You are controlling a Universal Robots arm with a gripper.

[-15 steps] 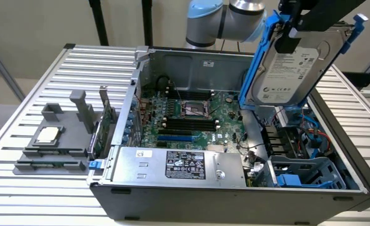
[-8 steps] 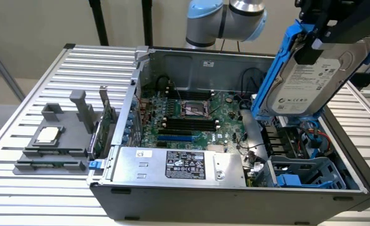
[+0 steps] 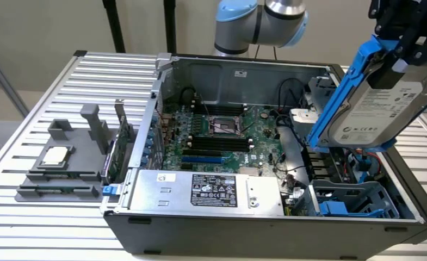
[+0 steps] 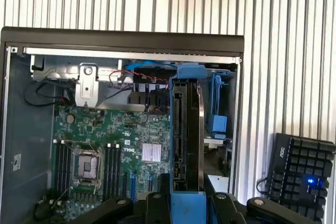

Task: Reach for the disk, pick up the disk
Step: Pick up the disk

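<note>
The disk (image 3: 376, 111) is a silver-grey hard drive with a white label in a blue carrier frame. It hangs upright and slightly tilted above the drive bay at the exterior view's right, clear of the case. My gripper (image 3: 396, 58) is shut on its upper end. In the wrist view the disk (image 4: 186, 129) shows edge-on, running away from the camera over the open computer. Its near end, with the blue frame, sits between my gripper (image 4: 187, 205) and its black fingers (image 4: 223, 205).
The open computer case (image 3: 271, 231) stands on a slatted metal table (image 3: 24, 228). Inside are the motherboard (image 3: 221, 133), a silver power-supply box (image 3: 206, 190) and blue drive cages (image 3: 347, 201). A grey fixture (image 3: 61, 163) with a small chip sits at the exterior view's left. A black device (image 4: 302, 174) lies beside the case.
</note>
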